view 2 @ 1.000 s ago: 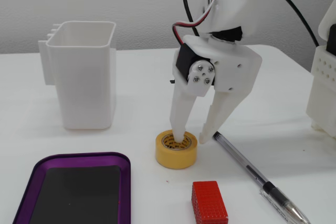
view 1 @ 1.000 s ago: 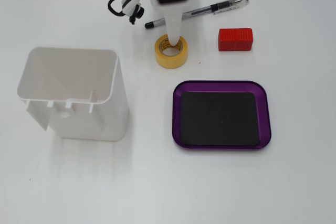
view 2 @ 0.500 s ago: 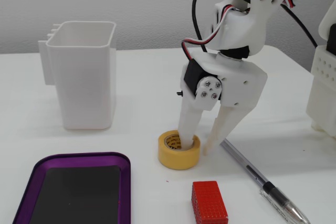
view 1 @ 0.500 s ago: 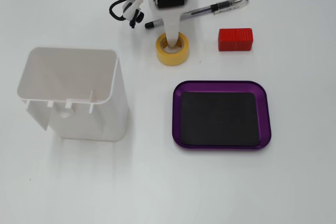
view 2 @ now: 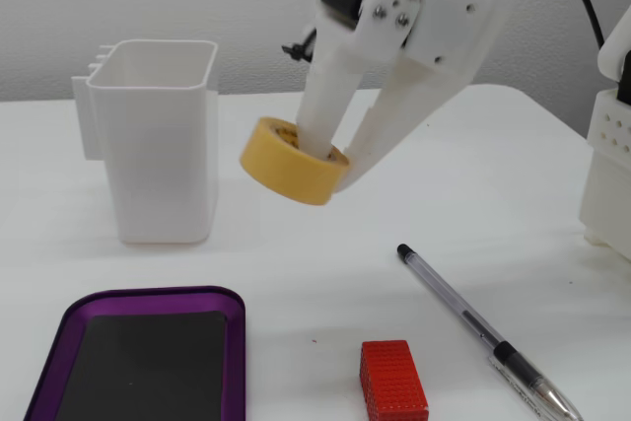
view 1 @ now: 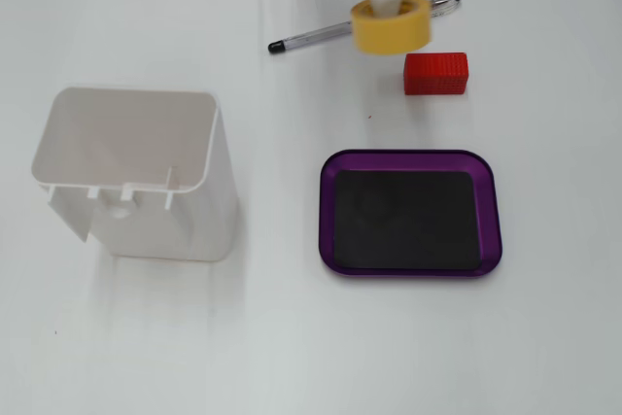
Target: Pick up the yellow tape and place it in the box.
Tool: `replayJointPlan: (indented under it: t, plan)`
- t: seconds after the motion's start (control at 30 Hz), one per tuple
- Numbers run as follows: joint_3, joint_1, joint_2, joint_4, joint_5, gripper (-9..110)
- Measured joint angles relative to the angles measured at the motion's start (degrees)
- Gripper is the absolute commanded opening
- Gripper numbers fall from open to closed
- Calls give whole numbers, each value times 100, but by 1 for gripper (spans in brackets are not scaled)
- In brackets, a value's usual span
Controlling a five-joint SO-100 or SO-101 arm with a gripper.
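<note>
The gripper [view 2: 330,170] holds the yellow tape [view 2: 293,160] by its rim — one finger inside the ring, tape tilted. It might slip off before reaching the purple box [view 2: 148,300] — the hold looks thin.

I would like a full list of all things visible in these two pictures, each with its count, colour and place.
yellow tape: one, yellow, held tilted above the table by the gripper, one finger through its hole.
box: one, purple rim with black bottom, empty; on the table right of centre in the fixed view from above.
white container: one, white, open top; on the table, left of the box in that view.
red block: one, red; on the table beyond the box, near the pen.
pen: one, clear with black cap; lying on the table by the red block.
gripper: one, white; closed on the tape wall.
</note>
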Motion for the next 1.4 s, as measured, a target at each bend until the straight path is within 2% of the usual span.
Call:
replayJointPlan:
  t: [0.17,0.47,0.87,1.2,1.4]
  plan:
    - [-308,-325,-659,-360,0,-1]
    - [-352,-387,-2224,-1688,0,-1]
    - [-352,-334,-3190,-2628,0,0]
    - [-431,-132,-3305,-2549,18,8]
    - [-1345,26,-3305,-1424,53,8]
